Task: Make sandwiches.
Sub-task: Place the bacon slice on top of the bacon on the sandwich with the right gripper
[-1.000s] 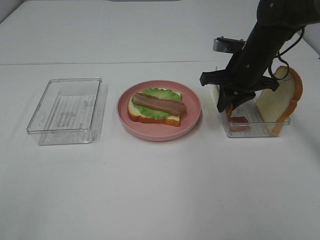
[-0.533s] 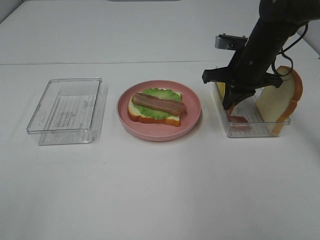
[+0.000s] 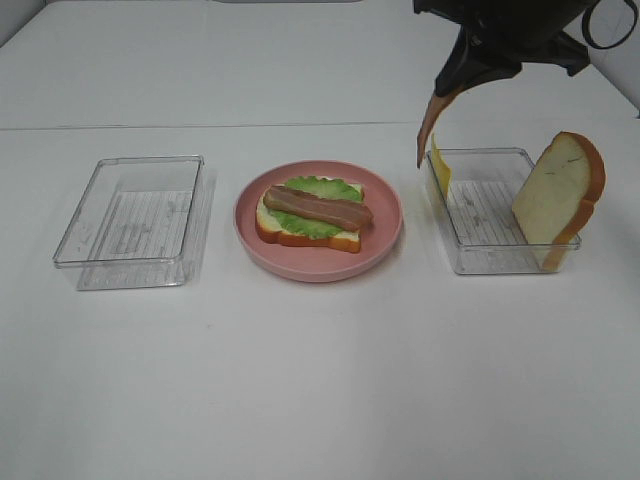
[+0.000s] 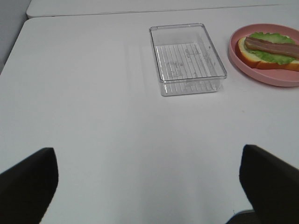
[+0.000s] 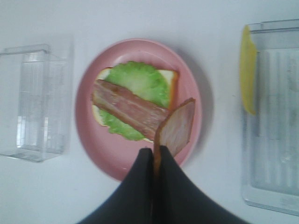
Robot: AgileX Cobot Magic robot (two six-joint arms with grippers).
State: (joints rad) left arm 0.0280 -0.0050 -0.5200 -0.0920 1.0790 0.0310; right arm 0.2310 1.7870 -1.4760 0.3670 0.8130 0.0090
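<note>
Left gripper (image 4: 149, 186) was spread wide w/ nothing in it, hovering over the bare table (image 4: 93, 116). Far left of the scene sat a clear tub (image 3: 135, 220). In the middle was a pink plate (image 3: 320, 272) w/ the half-built sandwich (image 3: 312, 213) on it: bread, lettuce, one bacon piece on top. Right gripper (image 3: 441, 92) was up high, clenched on a 2nd bacon strip (image 3: 428, 130) that dangled in the air approx btw plate and right tub (image 3: 500, 262). In that tub, a cheese slice (image 3: 440, 172) stood against the left wall and a bread slice (image 3: 560, 195) leaned at the right end.
</note>
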